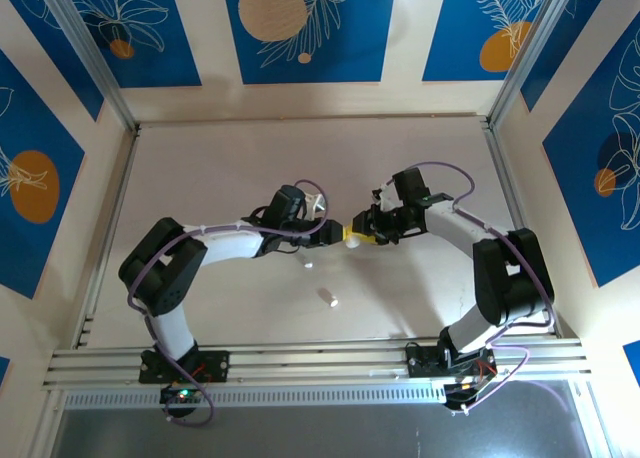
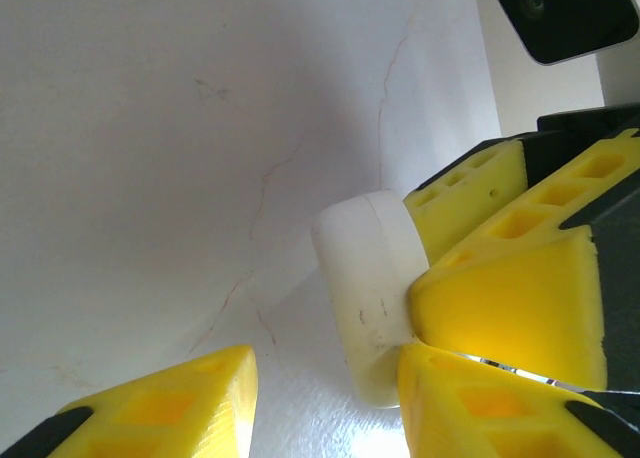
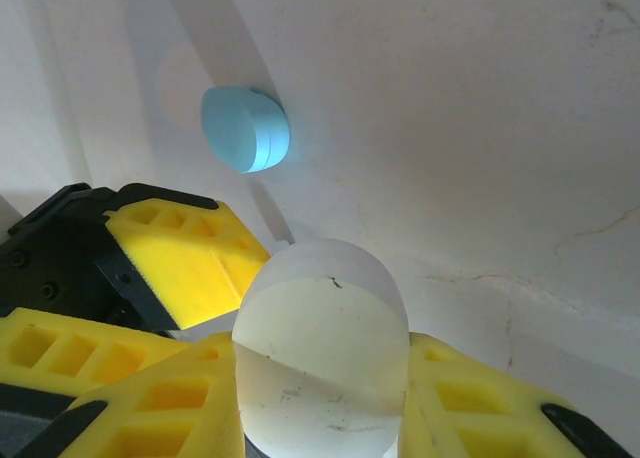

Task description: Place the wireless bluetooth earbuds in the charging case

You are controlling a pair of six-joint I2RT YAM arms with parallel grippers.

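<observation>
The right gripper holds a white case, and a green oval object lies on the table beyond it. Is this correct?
Not quite. The oval object on the table is light blue, not green; the right wrist view shows it. The right gripper does hold the white case.

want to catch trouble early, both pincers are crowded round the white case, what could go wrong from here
1. The right pincer grips the white case while the left pincer stands open around it. Their fingers crowd together, so a bump could knock the case loose.
2. The case's seam looks shut, so nothing can go in yet.
3. A small white piece lies near the arms and could get swept away.
</observation>
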